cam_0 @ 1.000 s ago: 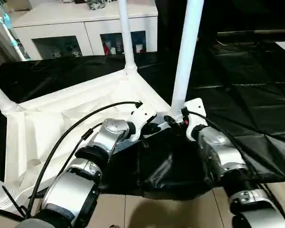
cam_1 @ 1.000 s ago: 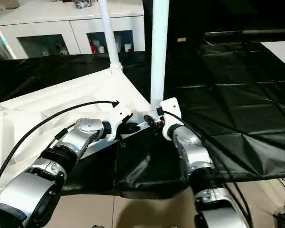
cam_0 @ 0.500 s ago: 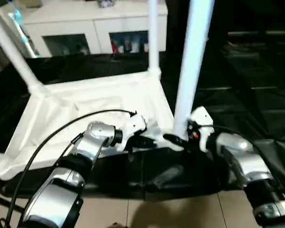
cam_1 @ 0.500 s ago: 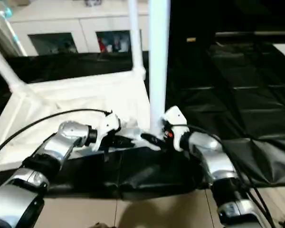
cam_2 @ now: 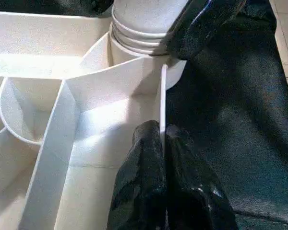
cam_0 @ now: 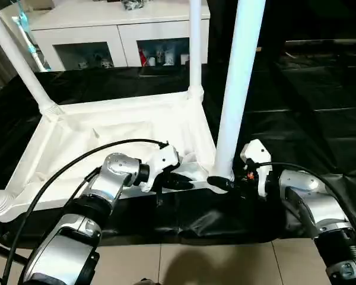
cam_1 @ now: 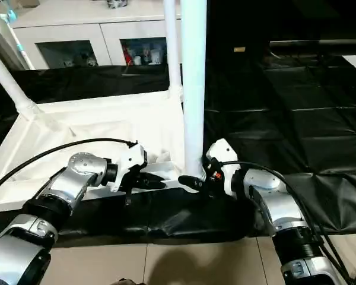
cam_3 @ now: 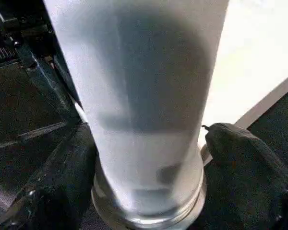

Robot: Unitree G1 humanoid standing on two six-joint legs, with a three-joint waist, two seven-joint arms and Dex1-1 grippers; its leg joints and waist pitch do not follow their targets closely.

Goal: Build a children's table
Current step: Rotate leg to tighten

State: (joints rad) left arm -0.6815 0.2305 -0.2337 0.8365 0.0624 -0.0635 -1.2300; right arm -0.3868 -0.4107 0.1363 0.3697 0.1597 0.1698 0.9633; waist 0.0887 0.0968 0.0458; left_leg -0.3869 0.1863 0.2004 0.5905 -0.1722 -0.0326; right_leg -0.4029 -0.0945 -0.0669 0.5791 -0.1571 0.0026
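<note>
Both pincers at the near corner of the upturned children's table.

The white table top (cam_0: 115,133) lies upside down on the black-covered bench (cam_0: 320,113), legs pointing up. The left pincer (cam_2: 162,143) is closed tight on the thin raised rim (cam_2: 162,100) of the top, just beside the corner socket. The right pincer (cam_3: 149,158) stands wide, one black finger on each side of the near leg (cam_0: 237,83) at its base, where it sits upright in the socket. A white cabinet (cam_0: 115,35) stands behind the bench.
</note>
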